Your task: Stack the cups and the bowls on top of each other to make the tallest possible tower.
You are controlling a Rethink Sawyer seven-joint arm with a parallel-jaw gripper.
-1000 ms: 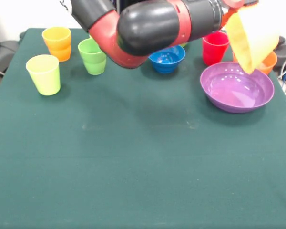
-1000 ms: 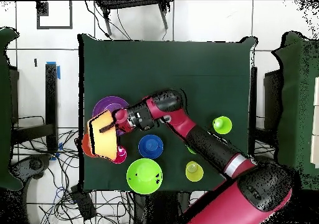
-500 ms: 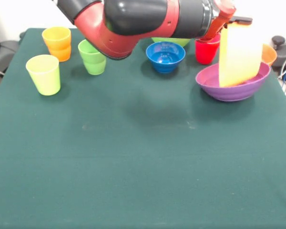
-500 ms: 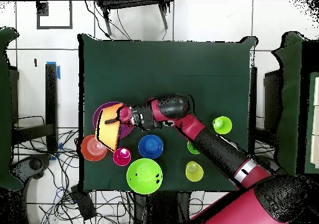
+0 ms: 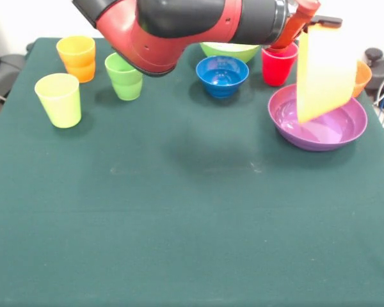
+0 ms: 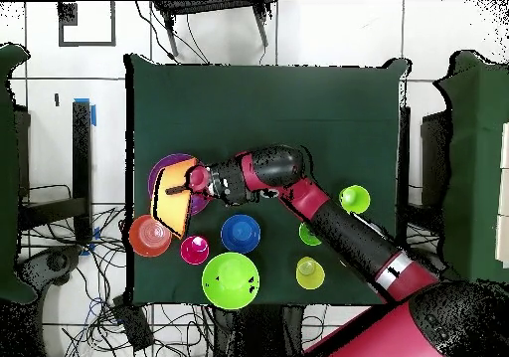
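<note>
My gripper is shut on the rim of the very large orange-yellow bowl and holds it on edge. The bowl's lower rim hangs inside the large purple bowl at the table's right. I cannot tell whether they touch. From overhead, the gripper holds the orange-yellow bowl across the purple bowl. A red-pink cup and a small red-orange bowl stand just behind. A small blue bowl and the light green bowl stand further left.
Three cups stand at the far left of the table: an orange cup, a green cup and a pale yellow cup. My arm spans the table's far side. The table edge runs close to the purple bowl's right.
The orange-yellow bowl swung from tilted above the purple bowl to upright on edge. It pressed in and tipped the purple bowl. It has now lifted a little and the purple bowl sits level again.
</note>
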